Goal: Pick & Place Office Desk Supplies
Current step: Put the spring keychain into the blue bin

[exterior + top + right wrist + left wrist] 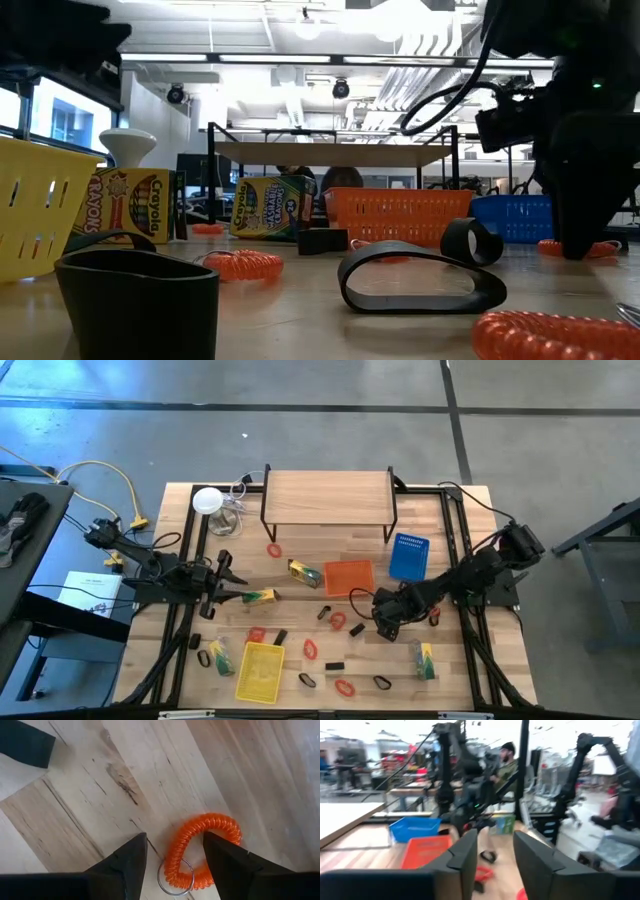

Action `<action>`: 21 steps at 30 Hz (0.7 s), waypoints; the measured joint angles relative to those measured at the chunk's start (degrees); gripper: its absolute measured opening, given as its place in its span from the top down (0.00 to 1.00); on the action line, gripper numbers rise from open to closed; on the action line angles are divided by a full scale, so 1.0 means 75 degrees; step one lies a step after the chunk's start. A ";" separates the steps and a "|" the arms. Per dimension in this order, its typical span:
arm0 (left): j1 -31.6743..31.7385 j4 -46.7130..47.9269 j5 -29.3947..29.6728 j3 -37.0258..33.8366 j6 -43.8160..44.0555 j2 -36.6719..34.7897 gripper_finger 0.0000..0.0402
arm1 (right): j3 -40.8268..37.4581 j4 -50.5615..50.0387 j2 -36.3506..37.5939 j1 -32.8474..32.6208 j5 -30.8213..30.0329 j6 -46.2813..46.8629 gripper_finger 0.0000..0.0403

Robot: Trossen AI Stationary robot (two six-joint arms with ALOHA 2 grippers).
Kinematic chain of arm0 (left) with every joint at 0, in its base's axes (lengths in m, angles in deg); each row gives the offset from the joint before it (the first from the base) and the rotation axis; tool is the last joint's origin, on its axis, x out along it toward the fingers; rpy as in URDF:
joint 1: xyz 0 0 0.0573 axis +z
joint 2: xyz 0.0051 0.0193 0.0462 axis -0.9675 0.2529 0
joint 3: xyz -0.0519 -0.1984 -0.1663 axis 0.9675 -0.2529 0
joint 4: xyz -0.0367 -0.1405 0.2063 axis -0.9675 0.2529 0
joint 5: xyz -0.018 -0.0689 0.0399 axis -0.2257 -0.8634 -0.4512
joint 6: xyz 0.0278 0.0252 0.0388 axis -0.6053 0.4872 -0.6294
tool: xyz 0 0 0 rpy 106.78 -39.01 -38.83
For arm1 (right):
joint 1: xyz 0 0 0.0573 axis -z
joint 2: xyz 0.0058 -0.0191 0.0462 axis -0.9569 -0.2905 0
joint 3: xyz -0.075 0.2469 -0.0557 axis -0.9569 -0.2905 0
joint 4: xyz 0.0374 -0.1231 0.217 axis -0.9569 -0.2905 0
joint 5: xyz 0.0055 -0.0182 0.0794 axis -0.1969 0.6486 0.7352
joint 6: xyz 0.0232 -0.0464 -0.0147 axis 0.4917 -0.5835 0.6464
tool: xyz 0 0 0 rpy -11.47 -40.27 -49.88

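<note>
Orange coil band (200,851) between open right end effector (175,851) fingers.

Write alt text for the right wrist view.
The right hand hangs open just above a wooden table, its two dark fingers straddling one side of an orange coiled band with a metal key ring. A black item lies farther off.

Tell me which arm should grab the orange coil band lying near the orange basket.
Right. The right gripper hangs open directly over the coil band, fingers on either side of one edge. The left gripper is across the table by a crayon pack, pointing level, not down.
</note>
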 joint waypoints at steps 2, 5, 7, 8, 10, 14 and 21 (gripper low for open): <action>0.0000 -0.0528 -0.0255 0.0000 0.0000 0.0333 0.65 | -0.0003 0.0000 -0.0006 0.0032 0.0049 0.0005 0.55; 0.0000 -0.1354 -0.0800 0.0000 0.0022 0.0847 0.64 | -0.0006 0.0000 -0.0012 0.0030 0.0101 0.0237 0.58; 0.0000 -0.1848 -0.1311 0.0000 0.0122 0.1210 0.64 | -0.0009 -0.0010 -0.0015 0.0035 0.0224 0.0445 0.62; 0.0000 -0.2028 -0.1531 0.0000 0.0233 0.1390 0.64 | -0.0009 -0.0018 -0.0015 0.0044 0.0281 0.0500 0.64; -0.0001 -0.2367 -0.1884 0.0000 0.0509 0.1750 0.64 | -0.0017 -0.0026 -0.0015 0.0041 0.0271 0.0585 0.68; -0.0003 -0.2858 -0.1961 0.0000 0.0939 0.2369 0.64 | -0.0023 -0.0031 -0.0017 0.0061 0.0250 0.0748 0.78; 0.0000 -0.3829 -0.1826 -0.0001 0.0234 0.3147 0.64 | -0.0026 -0.0061 -0.0017 0.0134 0.0332 0.0534 0.97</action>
